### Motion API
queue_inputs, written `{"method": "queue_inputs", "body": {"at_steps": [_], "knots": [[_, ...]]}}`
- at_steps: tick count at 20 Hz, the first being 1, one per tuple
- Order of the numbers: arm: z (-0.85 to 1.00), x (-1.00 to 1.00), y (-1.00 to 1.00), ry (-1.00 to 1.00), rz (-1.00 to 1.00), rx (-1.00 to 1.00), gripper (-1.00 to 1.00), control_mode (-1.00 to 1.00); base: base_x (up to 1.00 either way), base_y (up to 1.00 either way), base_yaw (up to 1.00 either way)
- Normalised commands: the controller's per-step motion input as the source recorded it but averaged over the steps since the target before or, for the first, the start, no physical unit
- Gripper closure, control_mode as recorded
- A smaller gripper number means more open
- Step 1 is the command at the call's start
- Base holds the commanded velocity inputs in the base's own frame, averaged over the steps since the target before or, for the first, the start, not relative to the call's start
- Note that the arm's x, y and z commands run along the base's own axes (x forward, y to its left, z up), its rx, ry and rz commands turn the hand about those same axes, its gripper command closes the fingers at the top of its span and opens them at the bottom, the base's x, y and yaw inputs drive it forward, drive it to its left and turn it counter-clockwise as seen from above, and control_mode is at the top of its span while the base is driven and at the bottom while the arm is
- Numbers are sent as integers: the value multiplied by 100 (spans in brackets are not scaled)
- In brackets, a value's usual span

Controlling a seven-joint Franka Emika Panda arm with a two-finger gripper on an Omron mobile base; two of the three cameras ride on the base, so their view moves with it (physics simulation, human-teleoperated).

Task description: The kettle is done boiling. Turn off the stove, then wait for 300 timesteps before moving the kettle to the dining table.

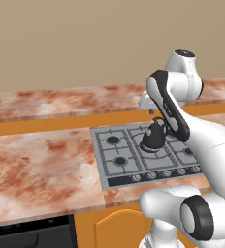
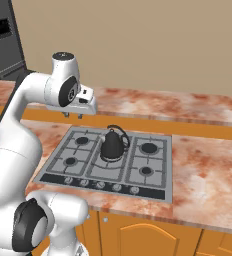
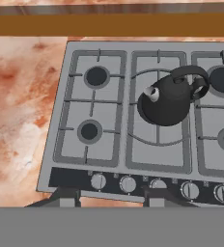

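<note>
Hand view puts the hand [image 3: 109, 197] hovering above the front edge of the stove [image 3: 109, 159], its 2 dark tips poking up just below the knob strip [image 3: 157, 185]. It's not holding anything, nothing sits between the tips, and the jaws look partly apart. From the right base view the hand [image 2: 72, 115] hangs in the air over the back-left corner of the cooktop, well clear of everything.

My read is that the step right now is getting a knob turned off, so it has to drop down and come forward to that dark strip. Doing it well probably means picking the correct knob out of the row first (I can't tell from here which one runs the middle burner), then lining both tips up on either side of it before twisting, so they don't skid onto a neighbour. Those knobs sit pretty close together.

The kettle [image 3: 167, 99] is parked on the middle burner, upright on the grates. Small, squat, rounded, all black, with a thin arched handle over the top, a stubby spout and a little dark knob on the lid. Marbled reddish surface [image 3: 17, 111] all around the stove.
</note>
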Motion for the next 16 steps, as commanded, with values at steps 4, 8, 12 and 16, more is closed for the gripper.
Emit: {"method": "queue_inputs", "body": {"at_steps": [4, 8, 12, 16], "knots": [[-2, 0, 0, -1, 0, 0, -100, -100, 0, 0, 0], [0, 0, -4, -2, 0, 0, -100, -100, 0, 0, 0], [0, 0, -8, 0, 0, 0, -100, -100, 0, 0, 0], [-3, 0, -5, 0, 0, 0, -100, -100, 0, 0, 0]]}}
